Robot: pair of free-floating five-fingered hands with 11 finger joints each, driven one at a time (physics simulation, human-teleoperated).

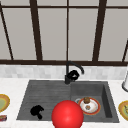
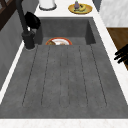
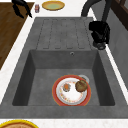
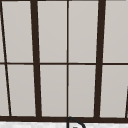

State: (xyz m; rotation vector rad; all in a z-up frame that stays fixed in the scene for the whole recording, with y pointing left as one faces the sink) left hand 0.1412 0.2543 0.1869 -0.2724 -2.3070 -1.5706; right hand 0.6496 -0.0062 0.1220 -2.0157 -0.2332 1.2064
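One robot hand, the right robot hand (image 1: 73, 75), is curled round the faucet (image 1: 68, 72), while the left robot hand (image 1: 36, 111) hangs curled, holding nothing, well left of it.

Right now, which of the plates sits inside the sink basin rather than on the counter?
The red-rimmed white plate carrying bits of food lies on the basin floor. The two yellow plates, one at the left and one at the right, rest on the white counter.
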